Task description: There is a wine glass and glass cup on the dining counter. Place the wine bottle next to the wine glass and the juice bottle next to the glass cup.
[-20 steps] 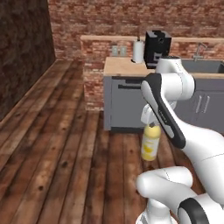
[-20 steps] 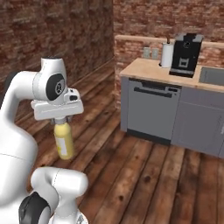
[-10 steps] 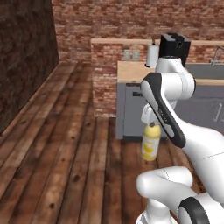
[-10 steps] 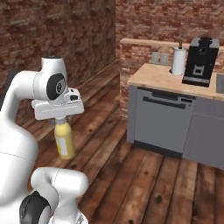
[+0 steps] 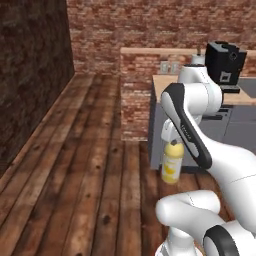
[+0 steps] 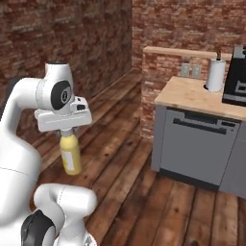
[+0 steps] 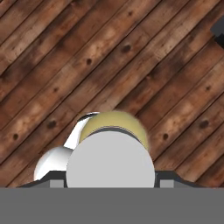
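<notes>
Above the wood floor [image 5: 75, 190], claw [image 6: 67, 132] pinches juice bottle [image 6: 70, 154]; fingertips hidden

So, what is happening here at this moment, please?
The robot arm is carrying the juice bottle, a stout yellow one. The gripper is shut on its top, and the bottle hangs upright in the air above the wooden floor. In the hand view you look straight down on its pale cap. To the side stands a grey kitchen counter with a coffee machine and a paper towel roll on it.
</notes>
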Controlling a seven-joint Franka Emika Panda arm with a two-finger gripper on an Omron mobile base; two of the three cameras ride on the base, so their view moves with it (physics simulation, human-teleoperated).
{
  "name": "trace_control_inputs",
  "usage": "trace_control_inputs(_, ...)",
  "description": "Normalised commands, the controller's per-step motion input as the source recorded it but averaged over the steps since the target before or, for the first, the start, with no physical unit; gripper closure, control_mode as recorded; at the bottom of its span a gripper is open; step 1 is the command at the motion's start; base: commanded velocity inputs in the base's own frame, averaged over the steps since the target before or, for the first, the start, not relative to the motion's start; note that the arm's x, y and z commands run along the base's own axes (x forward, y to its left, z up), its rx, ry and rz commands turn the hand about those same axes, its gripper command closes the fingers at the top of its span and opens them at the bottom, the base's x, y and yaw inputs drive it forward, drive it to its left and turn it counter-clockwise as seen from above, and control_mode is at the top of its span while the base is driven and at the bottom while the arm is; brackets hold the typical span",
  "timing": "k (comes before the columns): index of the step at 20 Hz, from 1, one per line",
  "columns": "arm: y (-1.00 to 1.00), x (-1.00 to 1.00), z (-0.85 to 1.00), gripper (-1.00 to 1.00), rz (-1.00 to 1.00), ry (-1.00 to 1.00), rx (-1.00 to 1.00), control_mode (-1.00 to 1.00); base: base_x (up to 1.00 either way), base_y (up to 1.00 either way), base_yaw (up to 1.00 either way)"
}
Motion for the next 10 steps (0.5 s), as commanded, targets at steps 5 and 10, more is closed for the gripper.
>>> trace_control_inputs(5, 0.00, 0.00, 0.00, 1.00, 0.00, 0.00, 0.00, 1.00, 0.75, 0.44, 0.00)
trace_control_inputs(10, 0.00, 0.00, 0.00, 1.00, 0.00, 0.00, 0.00, 1.00, 0.76, 0.43, -0.01)
